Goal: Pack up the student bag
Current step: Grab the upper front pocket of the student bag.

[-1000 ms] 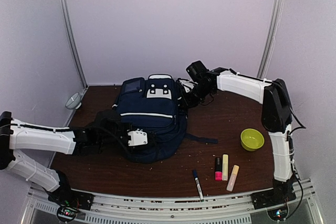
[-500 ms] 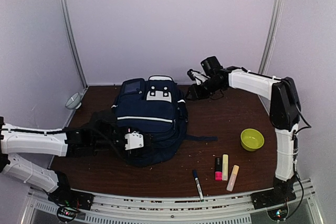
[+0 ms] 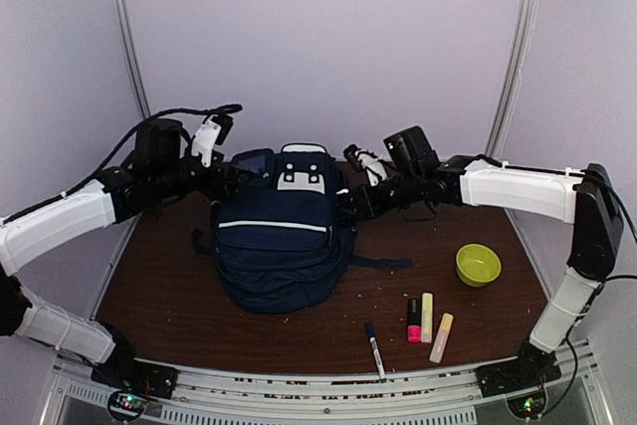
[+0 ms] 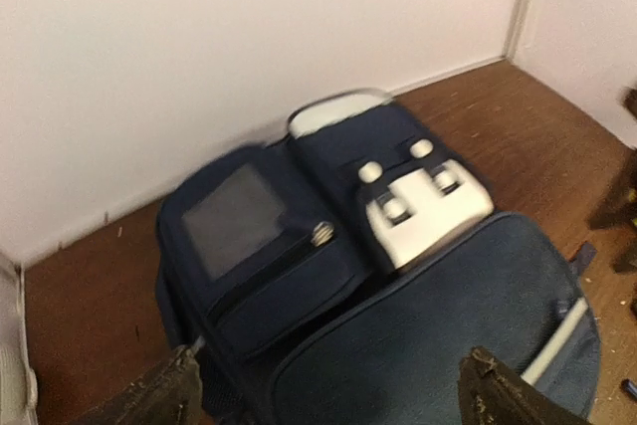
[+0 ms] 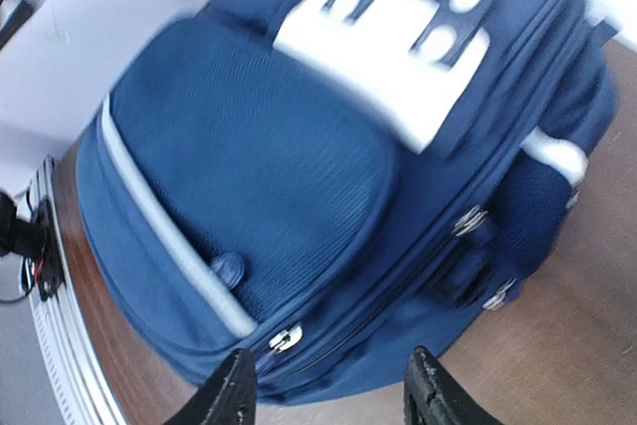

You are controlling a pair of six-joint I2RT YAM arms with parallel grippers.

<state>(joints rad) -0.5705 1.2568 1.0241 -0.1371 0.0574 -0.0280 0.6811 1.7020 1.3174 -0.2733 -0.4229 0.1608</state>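
We see the student bag (image 3: 284,241) lying flat on the table (image 3: 448,231), its long axis running from us toward the back wall, with both claws flanking its far, white-patched end (left gripper (image 4: 330,370) spread wide, right gripper (image 5: 328,370) parted, neither holding anything), about equally near.

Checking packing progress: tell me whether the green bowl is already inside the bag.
No, the green bowl sits out on the table to the right of the student bag, apart from it.

student bag (image 4: 418,325) cropped at left wrist view's bottom edge, white patch (image 5: 383,62) blurred from right wrist
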